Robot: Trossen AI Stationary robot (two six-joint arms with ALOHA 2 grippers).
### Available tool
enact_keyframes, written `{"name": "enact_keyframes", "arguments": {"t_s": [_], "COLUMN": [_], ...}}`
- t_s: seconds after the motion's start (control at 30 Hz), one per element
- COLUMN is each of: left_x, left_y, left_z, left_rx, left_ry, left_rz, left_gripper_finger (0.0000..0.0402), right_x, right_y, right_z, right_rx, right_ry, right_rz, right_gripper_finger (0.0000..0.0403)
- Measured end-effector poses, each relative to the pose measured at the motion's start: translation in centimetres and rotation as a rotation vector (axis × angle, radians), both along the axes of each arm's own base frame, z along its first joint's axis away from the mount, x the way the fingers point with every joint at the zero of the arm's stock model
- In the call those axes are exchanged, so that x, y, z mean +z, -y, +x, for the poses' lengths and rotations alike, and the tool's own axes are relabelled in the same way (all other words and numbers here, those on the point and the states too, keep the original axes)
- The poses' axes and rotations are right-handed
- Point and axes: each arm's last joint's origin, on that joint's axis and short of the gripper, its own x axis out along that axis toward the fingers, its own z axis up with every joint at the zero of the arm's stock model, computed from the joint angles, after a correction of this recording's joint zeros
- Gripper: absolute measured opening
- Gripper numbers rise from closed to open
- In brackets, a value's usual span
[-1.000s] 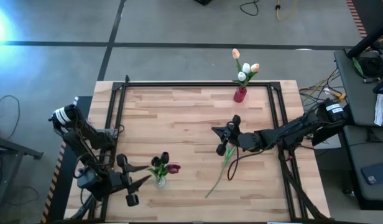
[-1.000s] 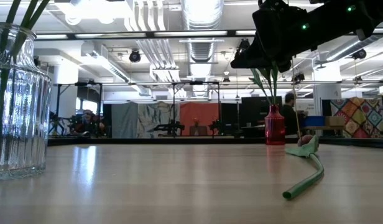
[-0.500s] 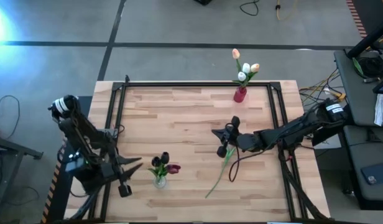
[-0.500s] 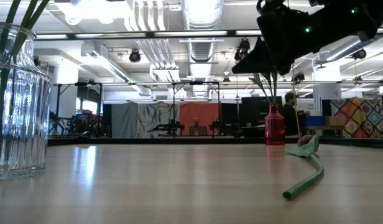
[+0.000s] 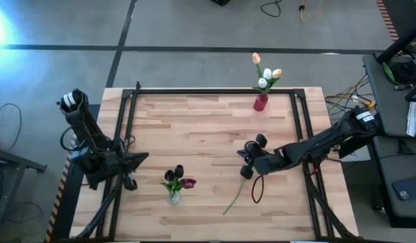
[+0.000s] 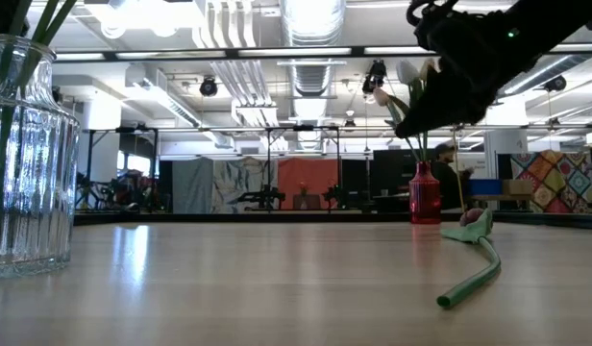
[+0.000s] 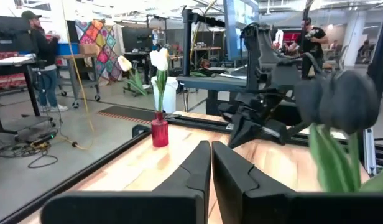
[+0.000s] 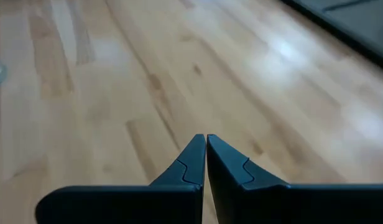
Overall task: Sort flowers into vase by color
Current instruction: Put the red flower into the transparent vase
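Note:
A clear glass vase [image 5: 173,196] with dark maroon tulips [image 5: 177,175] stands near the table's front left. It shows large at the low view's left edge [image 6: 22,154]. A red vase [image 5: 261,102] at the far edge holds white and peach tulips [image 5: 265,74]. One flower [image 5: 234,199] lies flat on the table, its long green stem [image 6: 474,277] curving toward the near edge. My right gripper [image 5: 243,160] hovers shut above the flower's head end, tipped down, nothing between its fingers [image 8: 206,152]. My left gripper [image 5: 142,159] is shut, level, at the left edge, left of the glass vase.
A black metal frame [image 5: 215,92] runs along the table's far, left and right sides. A dark cable loop [image 5: 255,190] hangs from my right arm beside the lying flower. Bare wood [image 5: 194,135] spreads between the two vases. People stand in the room beyond.
My left gripper has shut and drawn back from the glass vase toward the table's left edge. My right gripper has tipped its fingers downward over the lying flower and shifted slightly toward the near edge. The flower and both vases have stayed in place.

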Motion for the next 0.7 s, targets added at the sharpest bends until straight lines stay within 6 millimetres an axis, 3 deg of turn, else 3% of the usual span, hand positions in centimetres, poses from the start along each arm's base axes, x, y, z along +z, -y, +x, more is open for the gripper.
{"name": "enact_keyframes", "arguments": {"t_s": [0.27, 0.7], "left_x": [-1.1, -3.1], "left_y": [-0.7, -0.1], "left_z": [-0.3, -0.1], "left_rx": [-0.008, -0.076], "left_ry": [0.002, 0.011], "left_rz": [0.008, 0.086], "left_gripper_finger": [0.0, 0.0], "right_x": [-0.3, -1.5], "right_y": [-1.6, -2.7], "right_z": [-0.9, -2.8], "right_rx": [-0.019, -0.172], "right_ry": [-0.023, -0.138], "right_rz": [0.182, 0.423], "right_gripper_finger": [0.0038, 0.0169]}}
